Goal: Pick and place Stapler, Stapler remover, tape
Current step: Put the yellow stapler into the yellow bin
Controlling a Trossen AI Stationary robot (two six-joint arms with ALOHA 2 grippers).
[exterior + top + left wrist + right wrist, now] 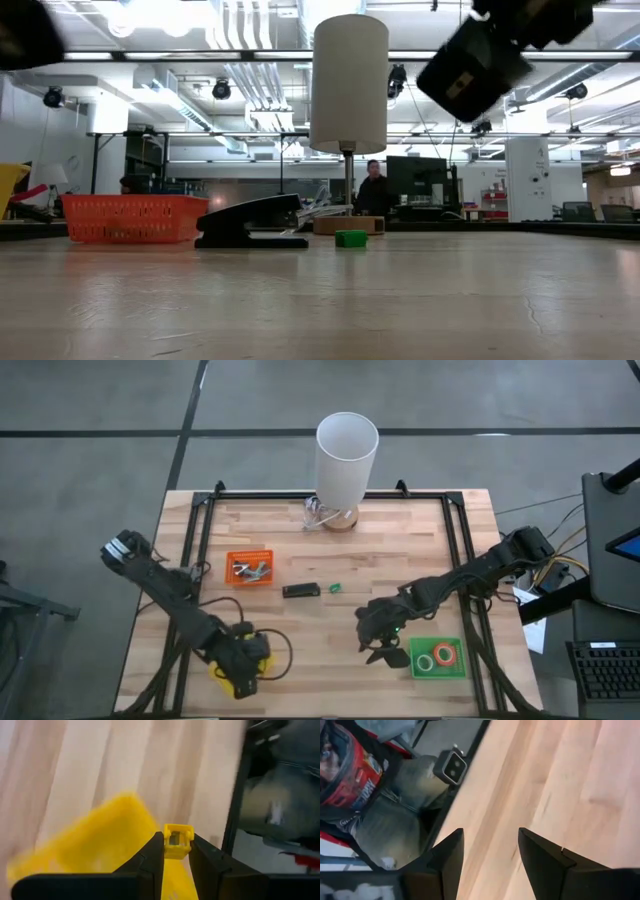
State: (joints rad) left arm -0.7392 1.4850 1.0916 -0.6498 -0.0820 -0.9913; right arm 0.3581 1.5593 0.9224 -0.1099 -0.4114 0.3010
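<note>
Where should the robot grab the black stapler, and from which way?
Probably across the middle of the stapler, coming straight down from above. It lies flat and apart on the table, long and narrow, so the fingers can close over its two long sides. The open right gripper is about as near as the left one; the left gripper already holds a small yellow piece.

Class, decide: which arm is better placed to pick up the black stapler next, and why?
Probably the right: its end effector is open and empty, while the left end effector grips a small yellow piece. Both sit similarly far from the stapler.

Black stapler [300, 590], orange tray [249, 569], green tray [438, 659].
</note>
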